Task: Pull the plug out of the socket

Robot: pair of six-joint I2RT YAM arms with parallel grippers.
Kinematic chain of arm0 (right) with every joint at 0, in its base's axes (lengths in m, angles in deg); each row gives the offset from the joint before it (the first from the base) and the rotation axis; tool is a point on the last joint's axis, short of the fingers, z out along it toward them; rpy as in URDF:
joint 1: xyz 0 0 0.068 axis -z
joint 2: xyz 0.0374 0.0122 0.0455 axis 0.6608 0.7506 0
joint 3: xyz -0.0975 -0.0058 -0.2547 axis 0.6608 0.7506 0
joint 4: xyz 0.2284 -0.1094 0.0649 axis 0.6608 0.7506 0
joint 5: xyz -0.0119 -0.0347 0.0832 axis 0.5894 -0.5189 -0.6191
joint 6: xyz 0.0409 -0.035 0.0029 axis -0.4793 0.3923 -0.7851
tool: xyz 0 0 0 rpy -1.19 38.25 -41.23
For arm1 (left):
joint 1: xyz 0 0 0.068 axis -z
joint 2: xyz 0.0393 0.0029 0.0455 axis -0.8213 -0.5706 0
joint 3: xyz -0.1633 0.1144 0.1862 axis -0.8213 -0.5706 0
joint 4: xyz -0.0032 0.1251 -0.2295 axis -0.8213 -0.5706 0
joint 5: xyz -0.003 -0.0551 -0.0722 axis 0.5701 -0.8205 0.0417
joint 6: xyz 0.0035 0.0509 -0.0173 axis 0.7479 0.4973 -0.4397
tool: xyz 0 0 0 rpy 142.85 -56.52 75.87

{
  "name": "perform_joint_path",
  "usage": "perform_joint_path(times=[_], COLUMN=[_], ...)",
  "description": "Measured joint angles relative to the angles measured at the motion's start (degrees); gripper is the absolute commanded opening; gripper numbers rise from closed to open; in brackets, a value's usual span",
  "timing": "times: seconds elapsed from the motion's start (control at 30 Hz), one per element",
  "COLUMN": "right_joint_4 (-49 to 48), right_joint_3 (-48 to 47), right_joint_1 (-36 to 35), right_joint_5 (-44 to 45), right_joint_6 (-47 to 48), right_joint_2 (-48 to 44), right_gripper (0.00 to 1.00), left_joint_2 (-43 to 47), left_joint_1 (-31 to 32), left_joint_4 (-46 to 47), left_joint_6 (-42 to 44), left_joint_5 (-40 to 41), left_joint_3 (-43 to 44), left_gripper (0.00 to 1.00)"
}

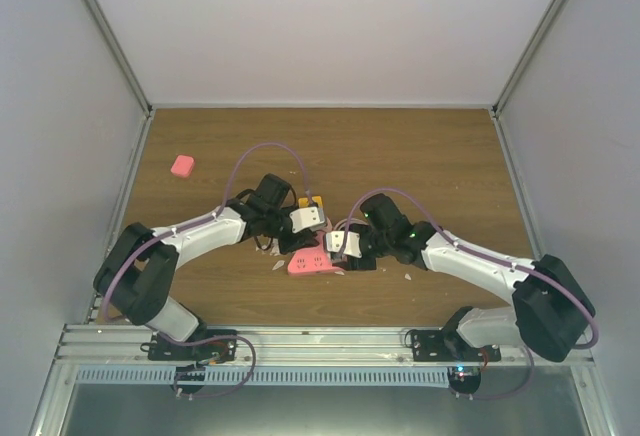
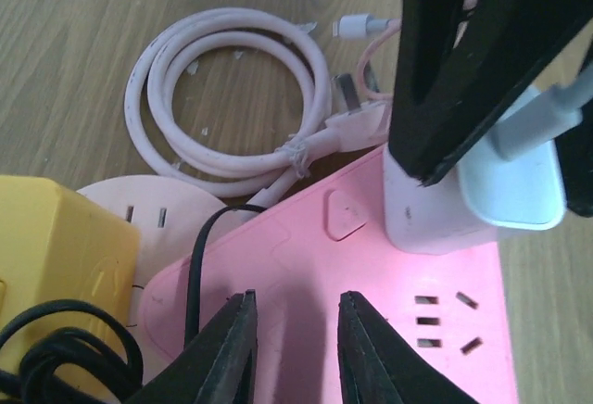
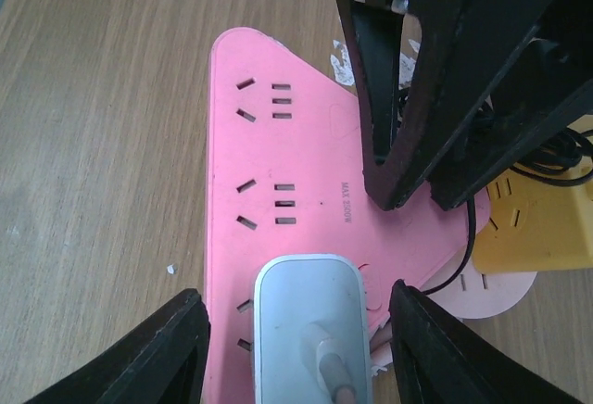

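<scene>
Right gripper (image 3: 296, 297) jaws wide apart, straddling the white plug (image 3: 310, 330) with a gap on each side, holding nothing; plug sits between those jaws, seated in the near end of the pink power strip (image 3: 278, 154), its grey cord running back toward the wrist; beyond the right jaws are two free socket rows on the strip; left gripper (image 2: 296, 307) jaws only slightly parted, nothing between them, tips low over the strip's flat face, cannot tell if they touch it; just beyond the left jaws is the strip's raised button (image 2: 345, 214); black wire (image 2: 196, 265) crosses the strip just left of the left jaws; yellow cube socket (image 2: 46, 246) left of them, beside the strip, with a round pale-pink socket (image 2: 139, 209) partly under the strip's edge; ahead-right of the left jaws stands the plug with the right gripper's black fingers (image 2: 435, 70) around it; farther ahead lies a coiled pink cable (image 2: 157, 80) tied with a white twist, on the wooden table (image 2: 74, 24); small pink block (image 1: 182, 165) far left, well apart.
</scene>
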Motion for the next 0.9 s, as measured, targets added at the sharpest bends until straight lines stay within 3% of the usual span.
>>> perform_joint_path(times=[0.47,0.9], right_joint_4=[-0.2,1.0], right_joint_3=[0.1,-1.5], right_joint_1=[0.0,0.0], right_joint_5=[0.4,0.0], right_joint_6=[0.0,-1.6], right_joint_2=[1.6,3.2], right_gripper=[0.5,0.19], left_joint_2=[-2.5,-3.1], left_joint_1=[0.6,0.7], left_joint_4=[2.2,4.6], left_joint_6=[-0.2,-0.2], left_joint_5=[2.5,2.7], left_joint_3=[0.2,-0.1], left_gripper=[0.23,0.2])
